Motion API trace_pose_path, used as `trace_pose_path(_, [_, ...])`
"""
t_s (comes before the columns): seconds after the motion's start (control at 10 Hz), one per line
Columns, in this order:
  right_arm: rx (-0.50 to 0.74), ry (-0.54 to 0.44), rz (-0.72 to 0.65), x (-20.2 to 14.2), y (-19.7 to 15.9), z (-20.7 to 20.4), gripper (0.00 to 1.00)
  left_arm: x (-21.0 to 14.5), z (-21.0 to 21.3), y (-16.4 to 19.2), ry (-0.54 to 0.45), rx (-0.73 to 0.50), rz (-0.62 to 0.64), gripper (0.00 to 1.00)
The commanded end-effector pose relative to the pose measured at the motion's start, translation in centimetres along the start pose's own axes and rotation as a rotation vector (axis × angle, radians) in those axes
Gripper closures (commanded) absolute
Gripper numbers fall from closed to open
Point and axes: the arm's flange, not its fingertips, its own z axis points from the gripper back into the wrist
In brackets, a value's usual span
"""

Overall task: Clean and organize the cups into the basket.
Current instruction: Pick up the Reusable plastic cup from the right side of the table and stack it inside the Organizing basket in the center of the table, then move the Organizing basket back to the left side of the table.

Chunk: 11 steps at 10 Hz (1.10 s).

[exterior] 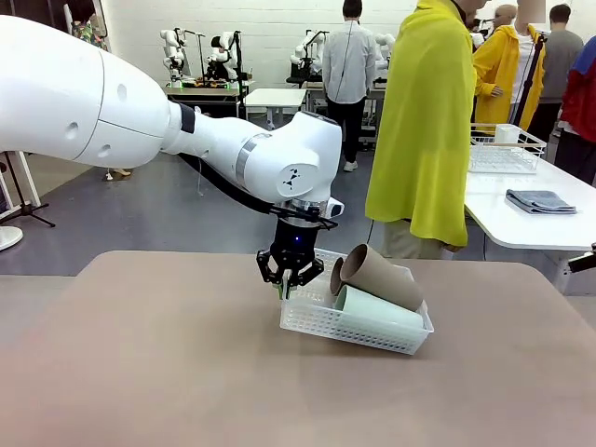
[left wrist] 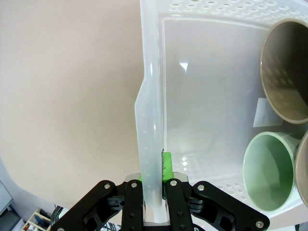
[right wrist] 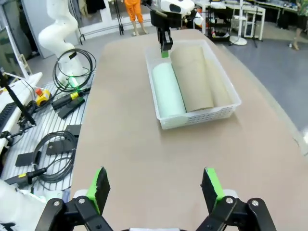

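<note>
Start with the table (exterior: 140, 372): its brown top carries the white lattice basket (exterior: 317, 328) a little right of centre, and you can see that basket is not lying flat, its left end being raised off the surface while the right end rests lower. That tilt is down to your left arm, which reaches in from the left and drops its wrist straight over the basket's left short wall. The left gripper (exterior: 288, 289) is clamped together on that wall, one green pad inside and one outside the thin plastic rim, as the left wrist view shows plainly (left wrist: 155, 192); the hold looks meant for lifting or dragging the whole basket, not for handling any one cup. Inside, the cups lie on their sides with their open mouths towards the gripped end: the mint green cup (exterior: 377, 309) along the near side and a brown cup (exterior: 377, 273) resting partly on top beside it, so the tilt lets them settle towards the low right end. A third brown rim shows at the edge of the left wrist view. Your right gripper (right wrist: 156, 190) hovers well back over bare table, its jaws wide apart and holding nothing.
</note>
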Motion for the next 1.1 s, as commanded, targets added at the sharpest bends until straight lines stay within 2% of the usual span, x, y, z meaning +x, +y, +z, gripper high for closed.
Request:
trace_pose_path(0.0, [0.015, 0.004, 0.041, 1.75, 0.52, -1.03, 0.0, -0.3, -0.09, 0.29, -0.004, -0.012, -0.004, 1.0])
trace_pose_path(1.0, [0.015, 0.004, 0.041, 1.75, 0.52, -1.03, 0.0, -0.3, -0.09, 0.29, -0.004, -0.012, -0.004, 1.0])
